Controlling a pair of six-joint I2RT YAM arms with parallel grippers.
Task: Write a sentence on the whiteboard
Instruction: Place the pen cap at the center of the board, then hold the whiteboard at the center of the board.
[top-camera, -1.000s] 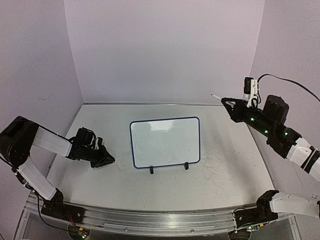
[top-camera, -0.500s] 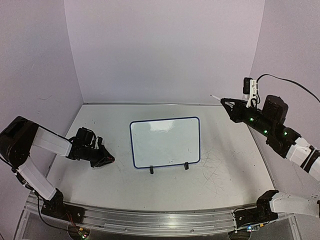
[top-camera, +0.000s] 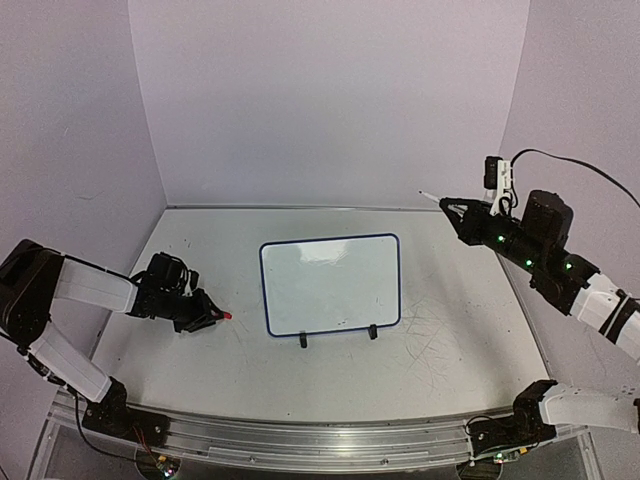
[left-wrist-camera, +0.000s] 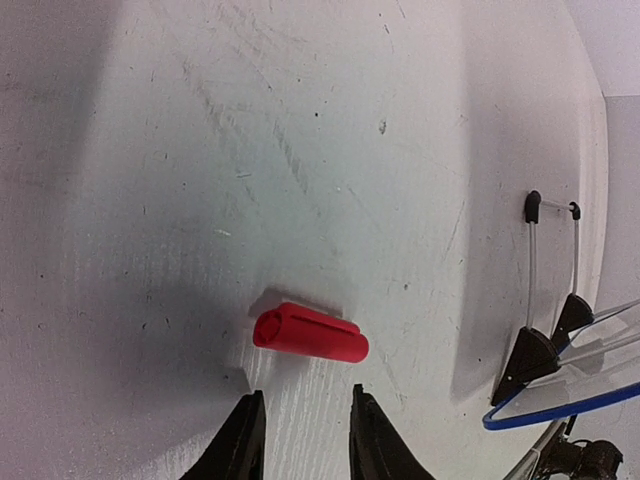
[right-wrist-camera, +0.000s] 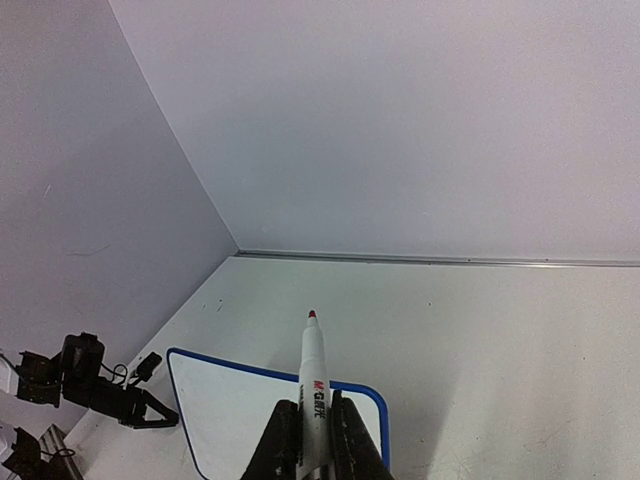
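Bright, even light; walls (top-camera: 330, 100) look soft pink. White shine near top of whiteboard (top-camera: 330, 290). Grey shadow patches on table (left-wrist-camera: 300, 120). Top view bends at edges. Little blur.

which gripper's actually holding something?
The right gripper, shut on the uncapped marker. The left gripper is open; the red cap lies loose on the table.

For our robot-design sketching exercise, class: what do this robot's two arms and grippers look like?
The left arm and right arm: black joints, white link shells. The left gripper and right gripper: black, tapered fingers. Right arm carries green lights, a white camera bracket, a looping black cable.
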